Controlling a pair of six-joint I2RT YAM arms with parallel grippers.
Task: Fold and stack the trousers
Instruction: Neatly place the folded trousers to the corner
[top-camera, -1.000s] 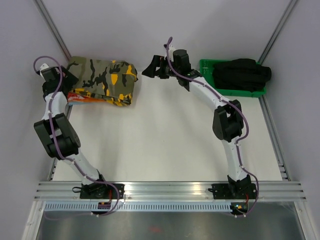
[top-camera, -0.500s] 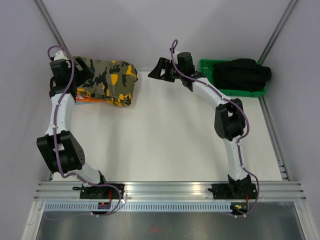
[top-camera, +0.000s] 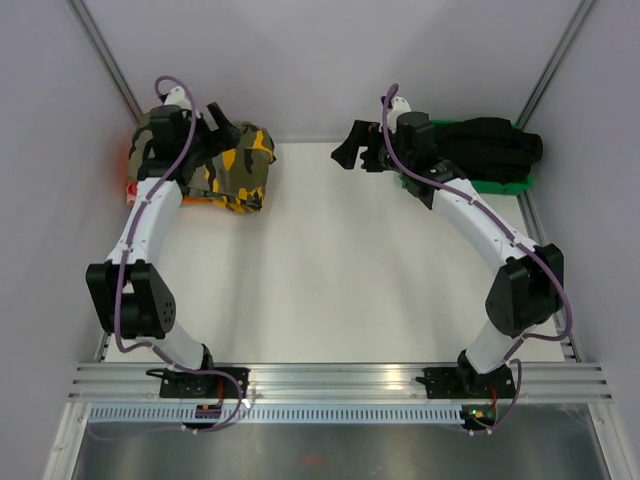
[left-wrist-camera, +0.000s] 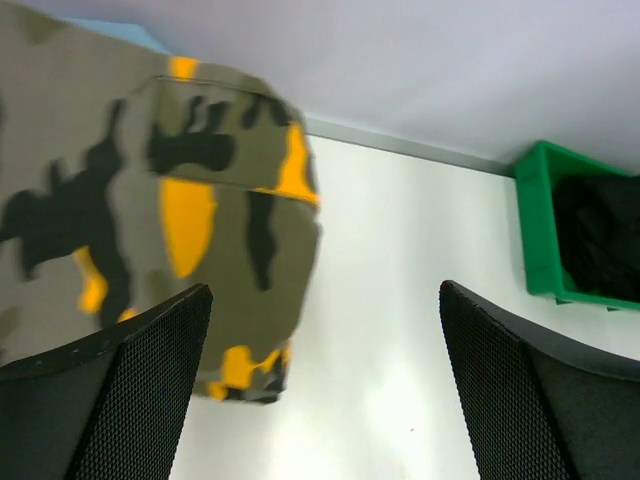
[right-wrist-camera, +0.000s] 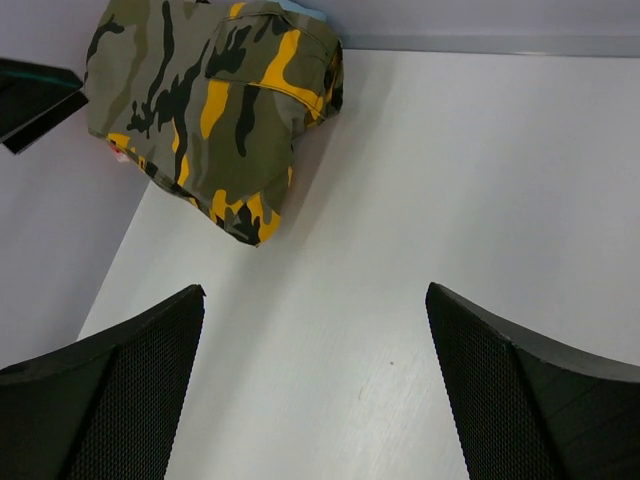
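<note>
Olive-grey, black and yellow-orange camouflage cloth trousers (top-camera: 240, 168): folded into a compact bundle, stacked on red-orange folded cloth (top-camera: 131, 172) underneath. Left gripper (top-camera: 222, 135) spread wide, holding nothing, high above trousers; right gripper (top-camera: 352, 155) likewise, well to their right. Judged essentially finished, bar pulling both arms clear.

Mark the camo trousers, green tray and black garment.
trousers (right-wrist-camera: 200, 110): right wrist view, middle of the cloth.
green tray (left-wrist-camera: 538, 230): left wrist view, its left wall.
black garment (top-camera: 490, 140): top view, its centre.
</note>
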